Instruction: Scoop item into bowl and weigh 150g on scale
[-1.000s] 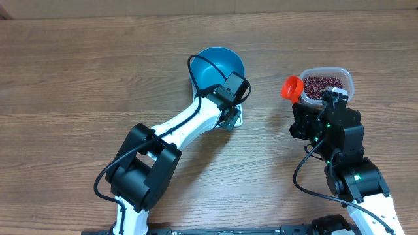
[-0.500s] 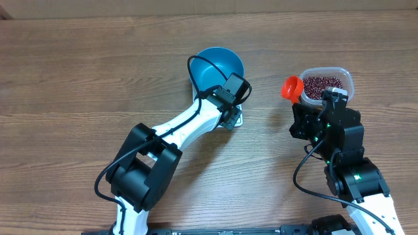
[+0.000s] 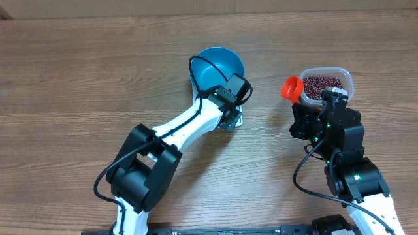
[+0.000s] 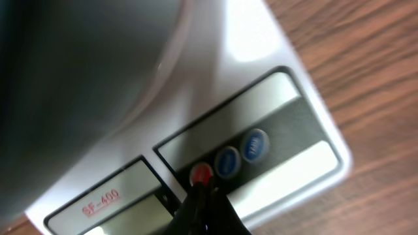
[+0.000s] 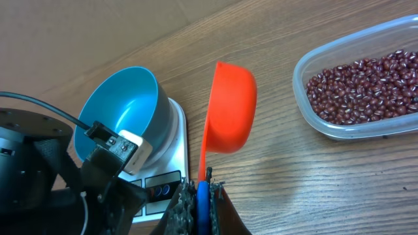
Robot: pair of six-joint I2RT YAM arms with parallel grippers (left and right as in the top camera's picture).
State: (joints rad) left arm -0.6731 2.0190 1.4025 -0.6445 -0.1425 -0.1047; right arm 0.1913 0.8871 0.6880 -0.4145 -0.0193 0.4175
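Nearest the robot's base, the right tool [image 5: 199,190] is pinched shut on the thin handle of one orange scoop [image 5: 228,108]. The scoop's cup is held above the tabletop [image 3: 78,78], between the two containers and just beside the tub's left end. From overhead the inside of the cup shows only plain orange. A little farther out, the left tool [image 4: 206,199] has its fingers pressed together with nothing between them. Its tip meets the red button [image 4: 201,174] on the panel of the single white scale [image 4: 287,111]. Two blue buttons [image 4: 241,153] sit beside the red one, three round buttons in all, and a red "SF-400" label [image 4: 101,198] is printed on the panel. On the scale's platform stands one round teal-blue bowl [image 3: 219,65], upright and with nothing inside but its smooth blue wall. To the right and well apart from the bowl, one clear rounded-rectangular plastic tub [image 5: 339,134] rests on the tabletop. It holds a shallow layer of small dark red-brown beans [image 5: 366,81], far too many to count. All the beans in view are inside this tub.
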